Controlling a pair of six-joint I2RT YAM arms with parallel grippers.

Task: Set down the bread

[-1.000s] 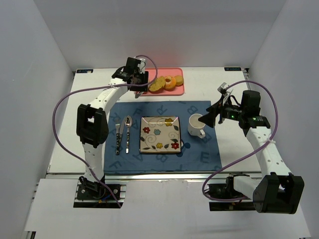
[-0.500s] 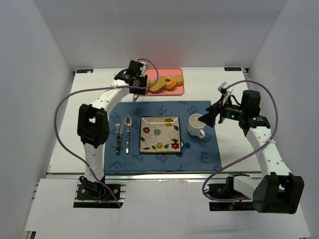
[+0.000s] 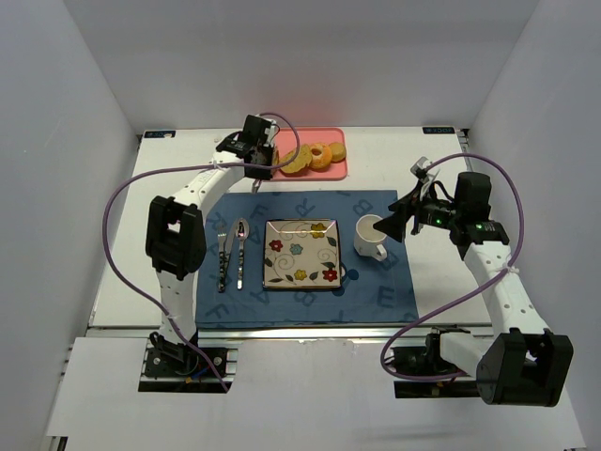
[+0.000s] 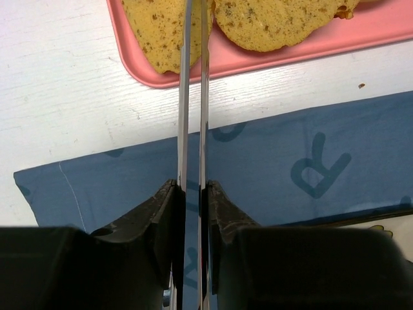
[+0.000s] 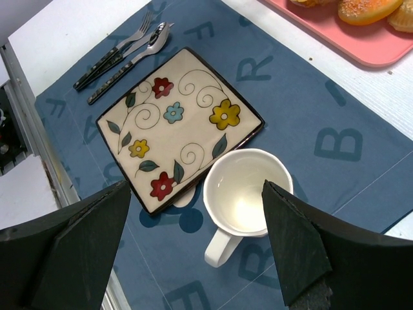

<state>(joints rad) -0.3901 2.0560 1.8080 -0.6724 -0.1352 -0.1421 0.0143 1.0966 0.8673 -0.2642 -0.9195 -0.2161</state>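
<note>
— Where is the bread [image 4: 158, 32]?

— On the pink tray [image 4: 277, 57], at 12 o'clock from the plate [image 3: 300, 252]. The left hand [image 4: 193, 200] pinches metal tongs [image 4: 182, 97]. Their blades are almost pressed together and run along the slice's right edge. The tips are out of view, so I cannot tell whether they grip it.

— What could go wrong?

— A thin bite at the edge may tear the crumb, or let the slice swing and drop on the placemat [image 4: 290, 148] short of the plate.

— And the right hand [image 3: 402, 220]?

— Spread wide at 3 o'clock of the mug [image 3: 369, 237], near it; a careless sweep could tip it
</note>
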